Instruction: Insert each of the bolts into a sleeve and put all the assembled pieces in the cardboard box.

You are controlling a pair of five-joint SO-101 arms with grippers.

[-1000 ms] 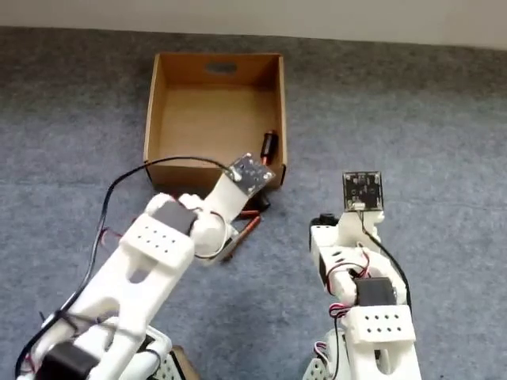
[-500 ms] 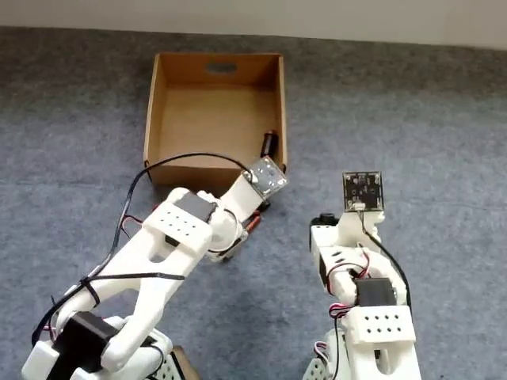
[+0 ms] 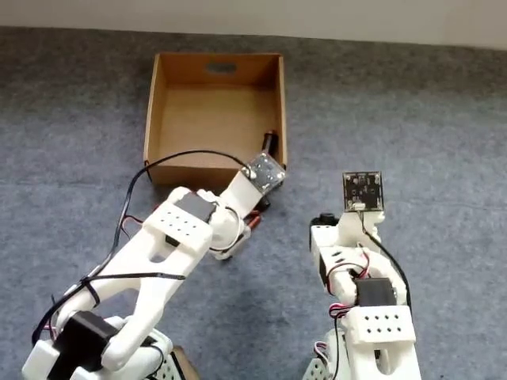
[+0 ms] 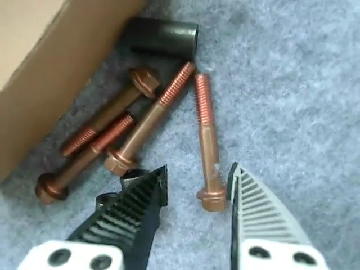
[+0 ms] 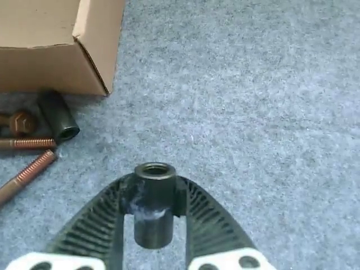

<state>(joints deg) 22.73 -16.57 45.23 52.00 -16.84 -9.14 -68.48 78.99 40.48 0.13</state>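
Several copper bolts (image 4: 152, 109) lie on the grey carpet beside the cardboard box (image 3: 151, 119), with a loose black sleeve (image 4: 163, 37) at their threaded ends. My left gripper (image 4: 198, 169) hangs open just above them. One bolt (image 4: 207, 140) lies between its fingers, head toward the wrist. My right gripper (image 5: 153, 191) is shut on an upright black sleeve (image 5: 153, 209), held above the carpet to the right of the box. A dark assembled piece (image 3: 269, 142) rests inside the box, against its right wall.
The box (image 5: 56, 45) stands open-topped at the back of the table, its near right corner close to the bolts (image 5: 25, 169) and loose sleeve (image 5: 57, 116). Bare carpet stretches to the right of the box and in front of both arms.
The left arm has shifted slightly right and down, keeping its gripper over the bolts by the box corner. The right arm has stayed still with its sleeve.
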